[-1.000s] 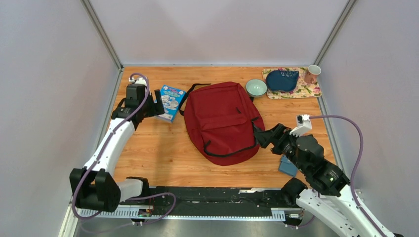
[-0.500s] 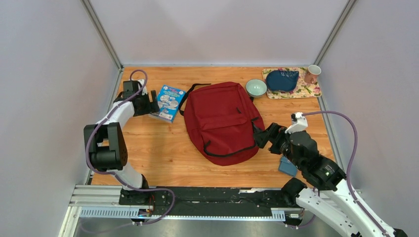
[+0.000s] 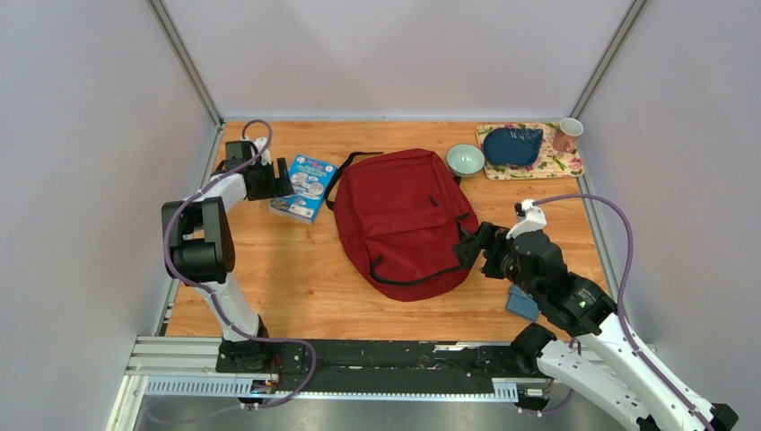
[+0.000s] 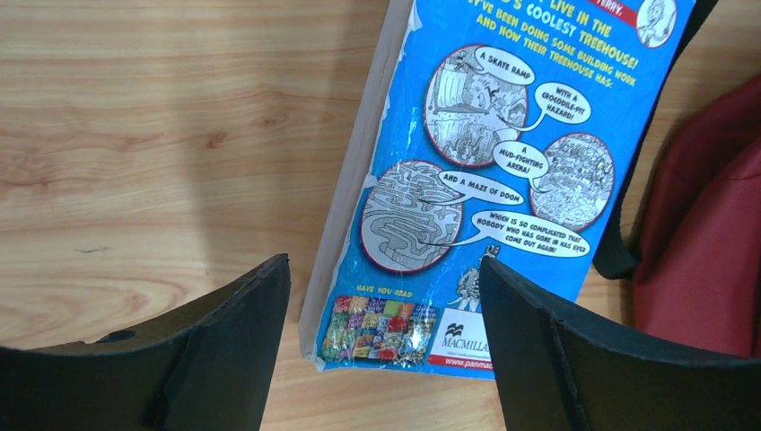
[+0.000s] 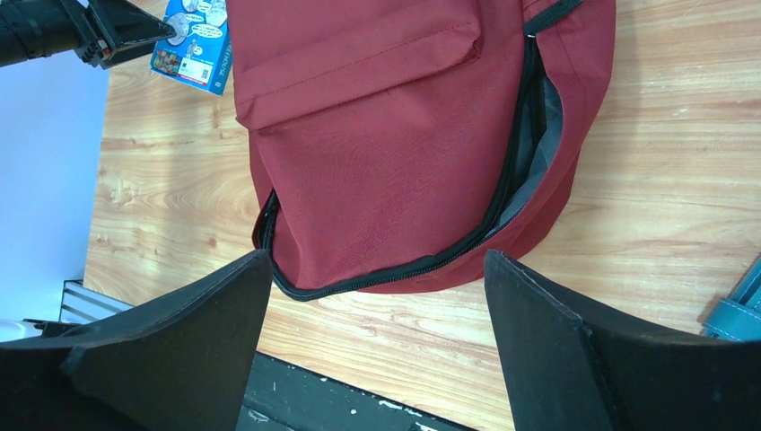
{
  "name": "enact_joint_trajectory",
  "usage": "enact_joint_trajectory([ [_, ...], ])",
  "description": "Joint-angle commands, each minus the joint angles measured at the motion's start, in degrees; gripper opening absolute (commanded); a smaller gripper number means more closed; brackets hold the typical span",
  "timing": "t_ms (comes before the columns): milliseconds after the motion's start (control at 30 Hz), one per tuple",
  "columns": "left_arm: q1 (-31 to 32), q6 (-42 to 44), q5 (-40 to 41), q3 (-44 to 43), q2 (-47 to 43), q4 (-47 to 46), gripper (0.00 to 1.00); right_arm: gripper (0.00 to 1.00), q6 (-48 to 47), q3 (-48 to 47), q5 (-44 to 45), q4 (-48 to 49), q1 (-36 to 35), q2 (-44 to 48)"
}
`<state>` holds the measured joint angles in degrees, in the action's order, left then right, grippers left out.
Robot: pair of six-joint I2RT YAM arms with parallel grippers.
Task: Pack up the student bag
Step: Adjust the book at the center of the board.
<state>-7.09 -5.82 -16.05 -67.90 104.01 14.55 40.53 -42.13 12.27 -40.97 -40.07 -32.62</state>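
The student bag [image 3: 402, 220] lies flat mid-table, dark red, with its main zipper [image 5: 502, 193] partly undone and grey lining showing. A blue paperback [image 3: 305, 185] lies left of it. My left gripper [image 3: 275, 180] is open at the book's near-left corner; in the left wrist view the book [image 4: 502, 162] sits between and ahead of the open left gripper [image 4: 384, 263], untouched. My right gripper [image 3: 468, 246] is open at the bag's right lower edge. The right wrist view puts that gripper [image 5: 377, 256] just off the bag [image 5: 395, 135], holding nothing.
A small blue wallet [image 3: 522, 303] lies under my right arm near the front edge. At the back right a floral mat [image 3: 556, 164] carries a dark blue pouch [image 3: 511, 144] and a mug [image 3: 567, 135]. A pale green bowl [image 3: 465, 160] stands beside the bag.
My left arm has folded back and its gripper has edged up to the book's corner. My right gripper has barely moved, staying by the bag's edge.
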Motion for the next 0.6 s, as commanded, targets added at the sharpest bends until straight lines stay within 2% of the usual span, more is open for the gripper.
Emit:
enact_joint_trajectory([
  [0, -0.47, 2.05, -3.80, -0.66, 1.20, -1.18, 0.82, 0.91, -1.33, -2.17, -0.76, 2.30, -0.09, -0.69],
  [133, -0.55, 1.17, -6.62, 3.03, -0.64, -2.94, 0.72, 0.91, -1.42, -1.99, -1.55, 3.00, 0.08, -1.74],
  [300, -0.55, -0.76, -7.41, 7.42, -3.45, -4.61, 0.49, 0.91, -0.98, -1.73, -2.69, 4.14, 0.26, -2.53],
  [333, -0.47, -1.20, -7.59, 7.86, -4.33, -4.61, 0.41, 0.91, -0.90, -1.64, -2.95, 4.23, 0.26, -2.62],
  [400, -0.47, -1.73, -7.76, 9.79, -5.21, -5.40, 0.33, 0.91, -0.72, -1.38, -3.31, 4.58, 0.26, -2.62],
  [433, -0.55, -2.34, -7.85, 10.59, -6.17, -5.67, 0.19, 0.91, -0.55, -1.29, -3.57, 4.50, 0.26, -2.62],
  [500, -0.55, -2.87, -8.29, 12.17, -6.97, -6.11, 0.05, 0.91, -0.46, -0.94, -3.66, 4.67, 0.26, -2.45],
  [567, -0.55, -3.58, -9.43, 13.40, -8.03, -6.20, 0.00, 0.91, -0.28, -0.76, -3.83, 4.58, 0.35, -2.10],
])
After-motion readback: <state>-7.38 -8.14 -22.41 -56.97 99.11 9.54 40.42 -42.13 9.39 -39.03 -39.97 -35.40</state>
